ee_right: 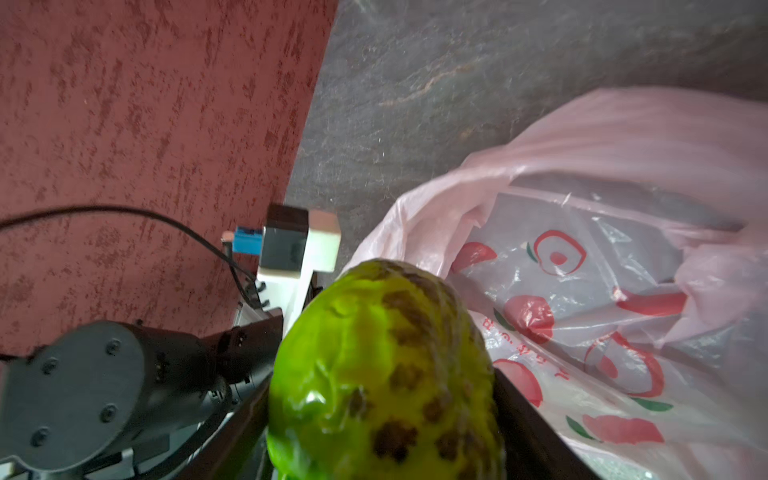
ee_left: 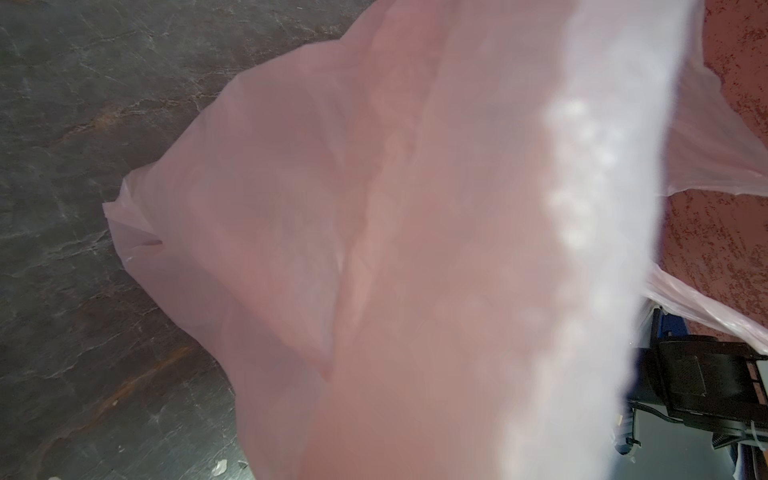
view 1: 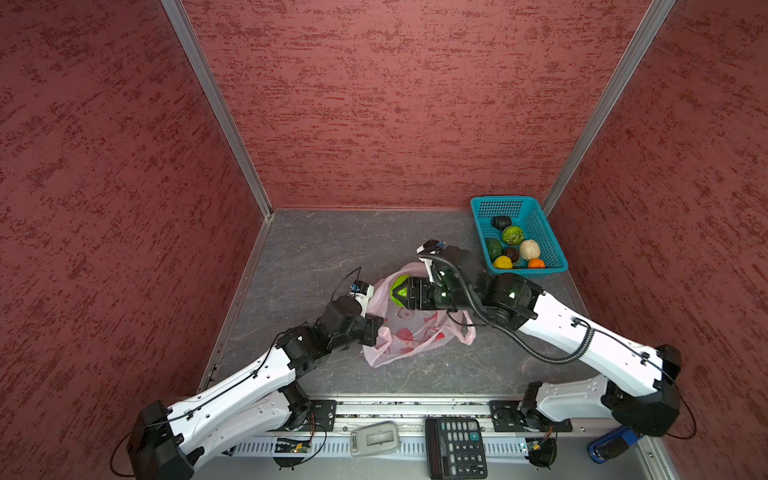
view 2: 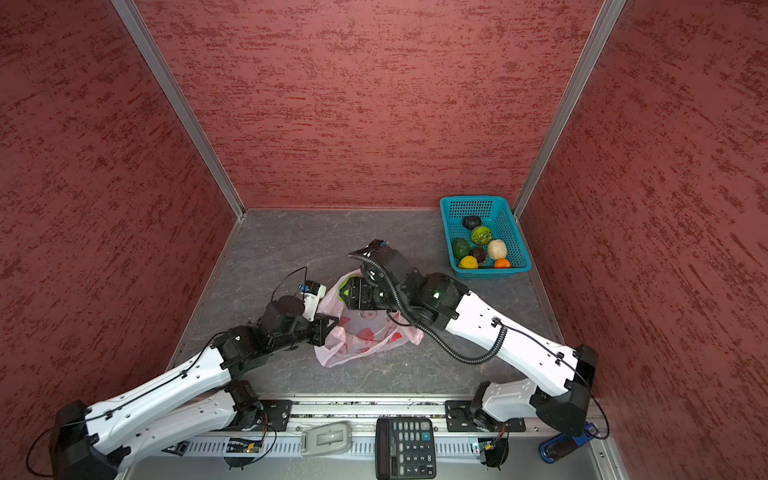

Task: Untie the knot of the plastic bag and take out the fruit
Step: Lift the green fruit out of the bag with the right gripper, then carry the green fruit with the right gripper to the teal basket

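Green bumpy fruit (ee_right: 374, 365) gripped in right pincer (view 1: 401, 291), at plastic bag (view 1: 415, 336) mouth
Bag edge pinched in closed left pincer (view 1: 375, 329)

Lab robot test cell: red textured wall panels (view 1: 395, 104) joined by aluminium corner posts (view 1: 216, 108) box in a grey stone-patterned tabletop (view 1: 324, 249). A metal mounting rail (view 1: 415, 409) along its front edge carries two white robot arms (view 1: 232, 390); a calculator (view 1: 456, 446) lies beside it.

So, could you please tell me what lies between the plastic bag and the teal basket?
Only the right arm, reaching over bare grey tabletop; both top views show nothing else between the plastic bag and the teal basket.
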Tool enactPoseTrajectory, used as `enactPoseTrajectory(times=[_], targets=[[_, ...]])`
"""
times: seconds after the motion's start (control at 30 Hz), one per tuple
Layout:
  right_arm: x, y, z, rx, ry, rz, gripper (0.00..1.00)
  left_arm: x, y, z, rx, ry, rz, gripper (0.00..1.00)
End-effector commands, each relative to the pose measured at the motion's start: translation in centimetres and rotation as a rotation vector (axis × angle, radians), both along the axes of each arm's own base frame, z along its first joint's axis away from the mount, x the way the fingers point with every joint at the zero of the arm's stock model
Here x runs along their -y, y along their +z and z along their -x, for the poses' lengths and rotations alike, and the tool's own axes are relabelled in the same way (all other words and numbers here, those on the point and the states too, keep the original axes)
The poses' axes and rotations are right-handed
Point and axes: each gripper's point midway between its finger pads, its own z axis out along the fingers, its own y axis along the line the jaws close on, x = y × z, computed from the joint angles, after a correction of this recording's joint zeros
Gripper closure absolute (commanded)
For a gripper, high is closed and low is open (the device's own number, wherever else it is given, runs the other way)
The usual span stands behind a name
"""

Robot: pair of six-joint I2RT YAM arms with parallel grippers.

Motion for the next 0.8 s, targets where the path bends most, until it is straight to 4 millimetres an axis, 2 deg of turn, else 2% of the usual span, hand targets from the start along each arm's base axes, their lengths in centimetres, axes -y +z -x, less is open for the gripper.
enactPoseTrajectory(times=[0.0,0.17,0.33,0.5,0.63,0.77], targets=[[2.8,3.0,-1.9,0.046,-0.055,-0.030,0.42,0.3,0.9,-0.5,0.035,-0.009,0.016,1.00],[7.2,4.9,-6.1,0.099,-0.173,-0.057,0.42,0.3,0.6,-0.5,0.029,-0.007,0.012,1.00],[12.8,4.3,-10.7,0.149,-0.335,-0.024,0.42,0.3,0.6,-0.4,0.030,-0.006,0.023,1.00],[19.2,2.3,-15.9,0.183,-0.517,-0.015,0.42,0.4,0.8,-0.5,0.034,-0.007,0.031,1.00],[24.5,0.1,-20.3,0.194,-0.647,-0.003,0.42,0.6,1.0,-0.5,0.037,-0.011,0.036,1.00],[28.9,-2.4,-24.5,0.198,-0.742,0.043,0.43,0.6,1.2,-0.5,0.038,-0.011,0.042,1.00]])
